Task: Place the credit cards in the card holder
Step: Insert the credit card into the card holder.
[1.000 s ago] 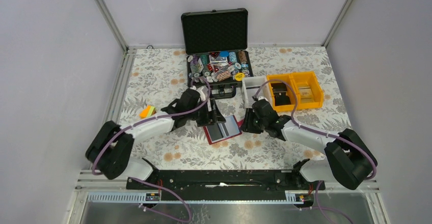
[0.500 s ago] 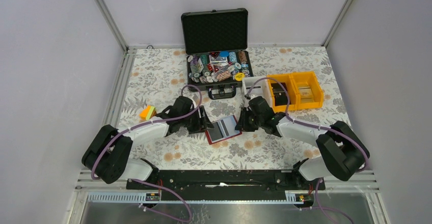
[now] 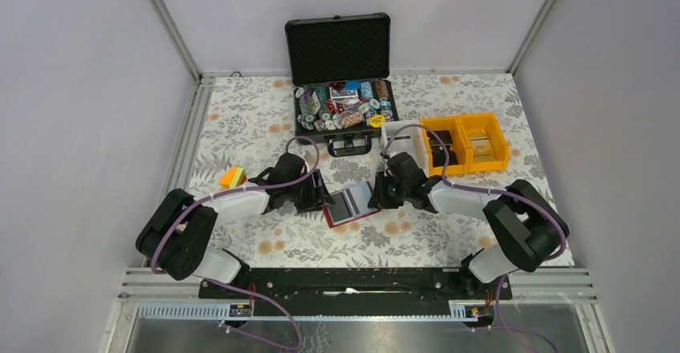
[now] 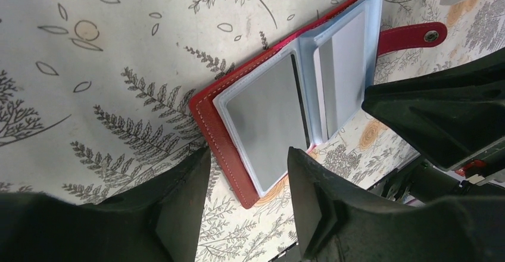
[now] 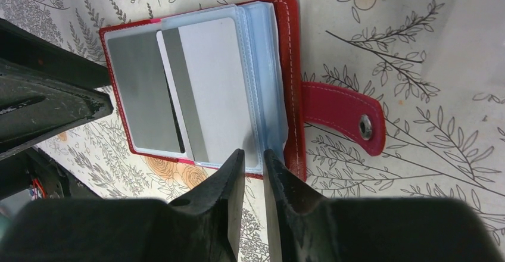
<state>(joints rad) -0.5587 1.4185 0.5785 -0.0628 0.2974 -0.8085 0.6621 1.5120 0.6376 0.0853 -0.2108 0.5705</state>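
The card holder [image 3: 350, 203] lies open on the flowered tablecloth, dark red with its snap tab [image 5: 342, 116] out to the side. Grey and white credit cards [image 4: 268, 119] sit in its clear sleeves [image 5: 265, 95]; a white one [image 5: 217, 89] shows beside a grey one [image 5: 143, 89]. My left gripper [image 4: 249, 155] is low at the holder's left edge, open, its fingers straddling one corner without touching it. At the opposite edge my right gripper [image 5: 253, 153] has its jaws almost together on the rim of the clear sleeves.
An open black case [image 3: 341, 88] full of poker chips stands behind the holder. Yellow bins [image 3: 465, 140] and a white bin [image 3: 397, 136] sit at the back right. A small orange and green block [image 3: 232, 176] lies to the left.
Both arms have drawn in low against the holder's two sides. The left jaws have narrowed somewhat. The right jaws have closed to a narrow gap on the sleeve edge.
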